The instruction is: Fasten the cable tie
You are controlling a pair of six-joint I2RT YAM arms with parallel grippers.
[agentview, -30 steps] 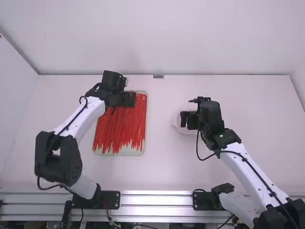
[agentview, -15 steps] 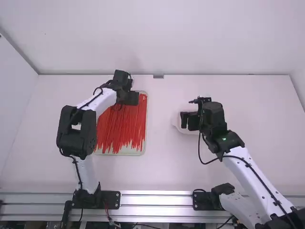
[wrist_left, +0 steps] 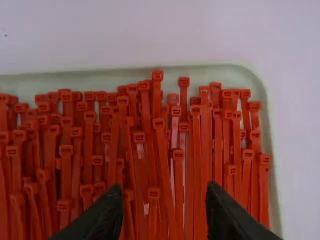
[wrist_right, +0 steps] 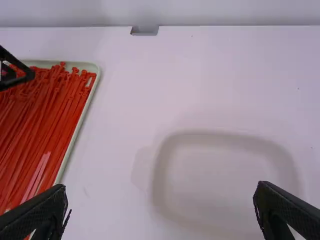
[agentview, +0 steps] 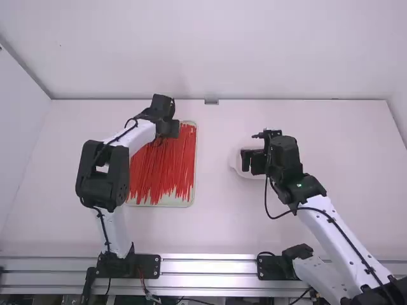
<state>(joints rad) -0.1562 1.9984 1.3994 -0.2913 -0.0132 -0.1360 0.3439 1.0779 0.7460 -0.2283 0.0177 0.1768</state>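
from my end, the left gripper [agentview: 170,129] sits over the far end of the tray [agentview: 159,204], which lies on the left half of the table [agentview: 331,127], nearer its far edge than its near one. in the left wrist view that gripper [wrist_left: 162,192] has its fingers [wrist_left: 102,215] parted to a middling gap, and i see nothing pinched between them. the red cable ties [wrist_left: 150,140] run underneath, their square heads lined up along the tray's far rim [wrist_left: 240,70] (whether the tips touch the pile i can't tell).

the cable ties [agentview: 162,168] cover nearly the whole tray in a loose heap, lying lengthwise from its far rim to its near rim and fanning slightly.

at the middle of the table's far edge there's a small grey bracket [agentview: 211,101].

right of the middle, the right gripper [agentview: 253,160] hangs above a shallow white dish [agentview: 236,164] well apart from the tray. in the right wrist view the gripper [wrist_right: 160,215] is spread wide with nothing in it. the dish [wrist_right: 220,175] lies between its fingers [wrist_right: 35,210], with the tray's far right corner [wrist_right: 95,70] and ties [wrist_right: 30,125] off to one side.
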